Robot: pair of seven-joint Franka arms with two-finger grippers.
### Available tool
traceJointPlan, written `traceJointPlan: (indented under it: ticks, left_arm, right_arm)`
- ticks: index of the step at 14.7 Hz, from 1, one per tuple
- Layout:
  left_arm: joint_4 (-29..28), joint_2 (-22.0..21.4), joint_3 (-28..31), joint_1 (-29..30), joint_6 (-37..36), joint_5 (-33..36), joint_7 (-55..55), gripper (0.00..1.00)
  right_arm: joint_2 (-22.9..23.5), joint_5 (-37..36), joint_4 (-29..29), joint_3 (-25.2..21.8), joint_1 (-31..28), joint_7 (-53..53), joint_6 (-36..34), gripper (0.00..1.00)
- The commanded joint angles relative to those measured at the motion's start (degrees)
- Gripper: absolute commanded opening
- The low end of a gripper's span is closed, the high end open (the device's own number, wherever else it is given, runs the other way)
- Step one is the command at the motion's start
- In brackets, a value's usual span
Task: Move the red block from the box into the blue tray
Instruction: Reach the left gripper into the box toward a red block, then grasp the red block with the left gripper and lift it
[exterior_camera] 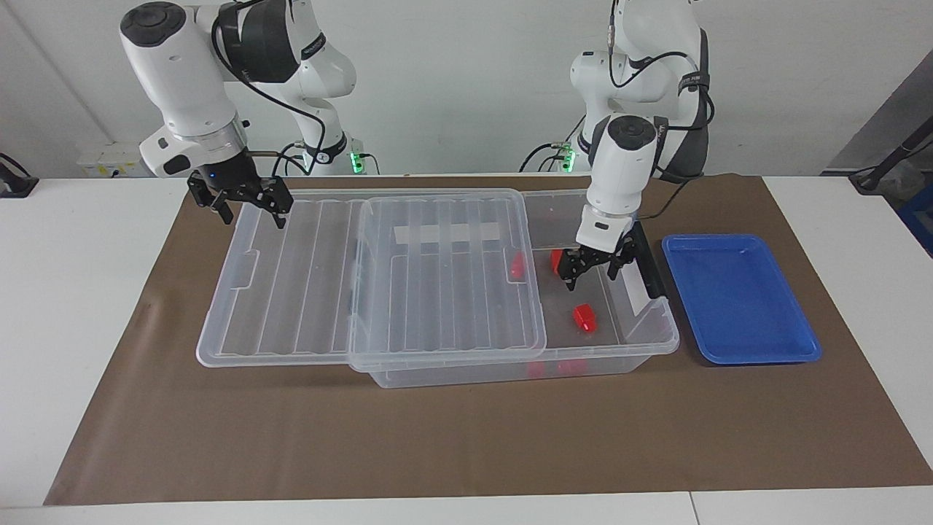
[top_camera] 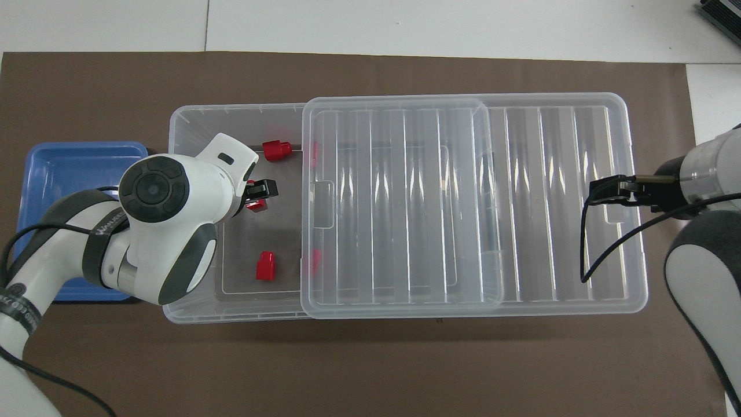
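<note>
The clear box (exterior_camera: 660,339) (top_camera: 178,119) has its ribbed lid (exterior_camera: 291,292) (top_camera: 405,202) slid toward the right arm's end, so the end by the blue tray (exterior_camera: 740,299) (top_camera: 58,168) stands uncovered. My left gripper (exterior_camera: 590,271) (top_camera: 259,194) is above that end, open. A red block (exterior_camera: 557,260) shows right beside its finger toward the lid. From overhead a red block (top_camera: 255,204) peeks out under it; I cannot tell if they touch. My right gripper (exterior_camera: 244,205) (top_camera: 605,191) hangs open over the lid.
More red blocks lie in the box: one (exterior_camera: 584,319) (top_camera: 275,150) near the wall farthest from the robots, one (top_camera: 266,266) nearer to them, and two (exterior_camera: 517,266) under the lid's edge. The blue tray holds nothing. Brown paper covers the table.
</note>
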Motion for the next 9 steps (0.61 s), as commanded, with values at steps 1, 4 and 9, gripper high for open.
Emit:
traceJointPlan:
  ticks: [1,4,9]
  left_arm:
    - [-0.23,2.24,0.08,0.28,3.43,1.44,2.09,1.00]
    - [-1.80,2.50,-0.01,0.62,5.62,1.44,2.35,1.00]
    - [-4.36,4.78,0.08,1.95,10.99,1.44,2.44,1.00]
  right_arm:
    - [1.26,-0.49,4.70,0.23,0.89,1.00,-1.66,1.00]
    - [2.76,-0.66,8.83,0.23,0.98,1.62,-5.07,1.00]
    - [1.89,-1.90,10.07,0.06,0.63,1.53,-6.75,1.00]
